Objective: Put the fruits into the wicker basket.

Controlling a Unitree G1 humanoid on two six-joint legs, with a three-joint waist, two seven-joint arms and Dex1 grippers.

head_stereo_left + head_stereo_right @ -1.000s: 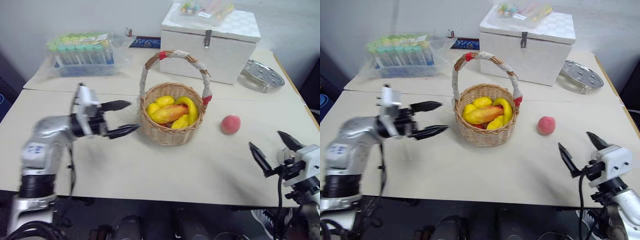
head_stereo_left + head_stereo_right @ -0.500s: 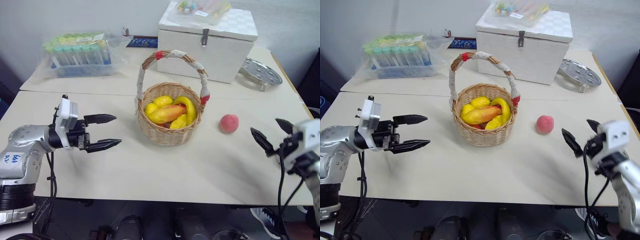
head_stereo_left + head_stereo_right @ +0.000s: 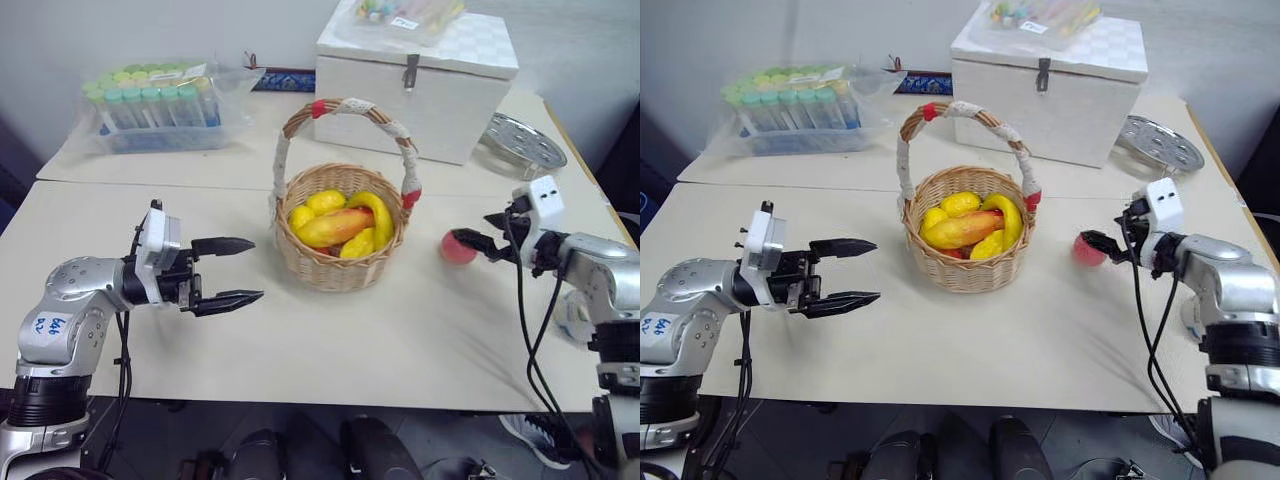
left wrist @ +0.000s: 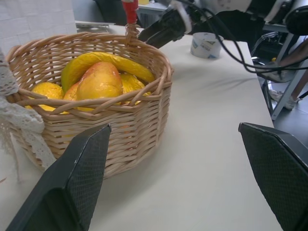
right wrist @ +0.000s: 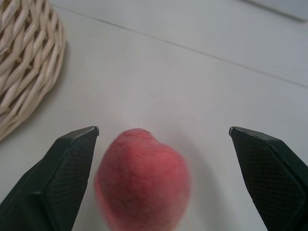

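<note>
The wicker basket (image 3: 340,272) stands mid-table and holds a mango (image 3: 335,228), lemons (image 3: 328,202) and a banana (image 3: 379,213). To its right, on the table, lies the peach (image 3: 455,251). My right gripper (image 3: 468,243) is open and above the peach; in the right wrist view the peach (image 5: 143,180) sits between the two black fingers (image 5: 57,173), closer to one of them and touching neither. My left gripper (image 3: 254,269) is open and empty, hovering just left of the basket (image 4: 101,120).
A white latched box (image 3: 420,75) stands behind the basket, with a bag of capped tubes (image 3: 155,105) at the back left and a round metal lid (image 3: 525,145) at the back right. A white tape roll (image 4: 206,44) sits past the basket near the right arm.
My right arm has swung forward from the table's front edge to the peach, its open fingers now above it. The left gripper has barely shifted.
</note>
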